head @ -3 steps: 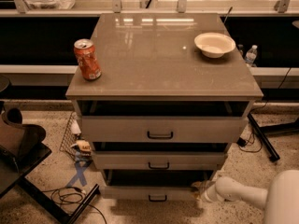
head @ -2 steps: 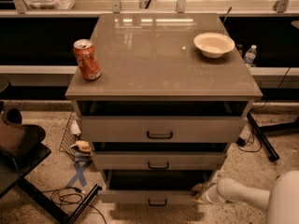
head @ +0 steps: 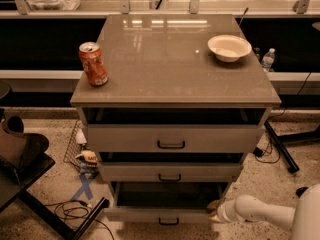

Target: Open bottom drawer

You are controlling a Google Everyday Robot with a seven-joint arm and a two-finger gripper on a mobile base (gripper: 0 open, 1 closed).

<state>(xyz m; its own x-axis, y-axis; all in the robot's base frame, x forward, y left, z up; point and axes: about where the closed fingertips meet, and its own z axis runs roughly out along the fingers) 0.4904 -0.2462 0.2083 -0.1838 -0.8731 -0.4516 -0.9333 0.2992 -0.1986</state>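
Camera view: gripper, grip state unclear, at the right front corner of the pulled-out bottom drawer.

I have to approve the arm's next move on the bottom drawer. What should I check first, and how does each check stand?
1. Bottom drawer partly out: ok, its front sits forward of the middle drawer and a dark gap shows behind it.
2. Gripper at the drawer's right front corner: ok.
3. Gripper's hold on the drawer: cannot tell.
4. Handle unobstructed: ok.
5. Black stand leg clear of the drawer's left corner: cannot tell, it ends very near.
6. Can and bowl steady on the cabinet top: ok, both upright.
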